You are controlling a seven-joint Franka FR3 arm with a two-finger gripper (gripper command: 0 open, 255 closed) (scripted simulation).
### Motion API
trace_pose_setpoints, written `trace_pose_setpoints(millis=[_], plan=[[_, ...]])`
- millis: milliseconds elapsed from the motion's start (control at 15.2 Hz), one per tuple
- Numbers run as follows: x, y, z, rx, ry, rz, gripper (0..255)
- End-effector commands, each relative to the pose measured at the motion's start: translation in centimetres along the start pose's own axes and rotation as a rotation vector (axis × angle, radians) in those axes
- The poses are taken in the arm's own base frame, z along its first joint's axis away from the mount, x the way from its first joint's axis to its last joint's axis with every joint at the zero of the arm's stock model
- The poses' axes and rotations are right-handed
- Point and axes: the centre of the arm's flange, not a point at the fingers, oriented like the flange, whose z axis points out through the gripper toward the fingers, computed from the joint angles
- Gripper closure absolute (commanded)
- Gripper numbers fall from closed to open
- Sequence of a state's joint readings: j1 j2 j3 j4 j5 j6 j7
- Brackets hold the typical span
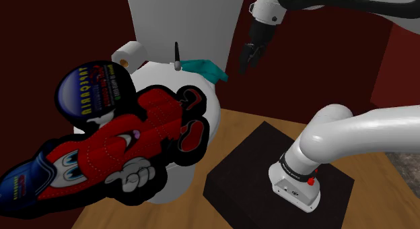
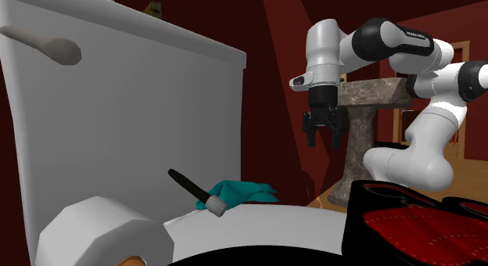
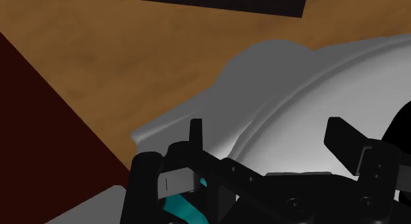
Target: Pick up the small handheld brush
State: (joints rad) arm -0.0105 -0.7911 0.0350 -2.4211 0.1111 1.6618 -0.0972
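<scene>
In the shoulder view a white toilet (image 1: 202, 106) stands at the left with its tank (image 1: 182, 19) behind it. A big red and black cartoon toy (image 1: 128, 143) sprawls over the lid. A roll of toilet paper (image 1: 130, 54) sits at the back of the toilet, to the view's left. The brush (image 1: 177, 57) stands just right of the roll, close to the tank, its black handle pointing nearly straight up; a teal cloth (image 1: 210, 69) lies just beside it on the view's right. The gripper (image 1: 250, 56) hangs in the air to the right of the cloth, touching nothing, its fingers wide apart. The black stand (image 1: 235, 167) rests on the wooden floor (image 1: 235, 123).

In the second exterior view the brush (image 2: 195, 193) lies on the toilet's white top in front of the tank (image 2: 117, 124). Its grey head is down against the cloth (image 2: 246, 192) and its black handle slants up toward the tank. The roll (image 2: 102, 229) is near at the view's lower left. The gripper (image 2: 325, 139) is above and to the right of the cloth, well apart from the brush, spread wide and empty; a stone pedestal (image 2: 367, 124) stands behind it.

In the wrist view the two black fingers (image 3: 342, 138) stand apart with nothing between them. The toilet's pale curved surface lies beyond them, with the wooden floor (image 3: 132, 58) past it; a grey block over a patch of teal shows by the gripper's body.
</scene>
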Motion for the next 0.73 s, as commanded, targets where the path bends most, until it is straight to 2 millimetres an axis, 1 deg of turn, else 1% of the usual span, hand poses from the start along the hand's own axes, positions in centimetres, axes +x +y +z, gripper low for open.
trace_pose_setpoints(millis=[0,330,660], plan=[[0.0,0.0,0.0,0.0,0.0,0.0,0],[4.7,-2.5,1.9,-0.021,0.085,0.12,0],[9.8,-4.3,3.5,-0.042,0.17,0.24,0]])
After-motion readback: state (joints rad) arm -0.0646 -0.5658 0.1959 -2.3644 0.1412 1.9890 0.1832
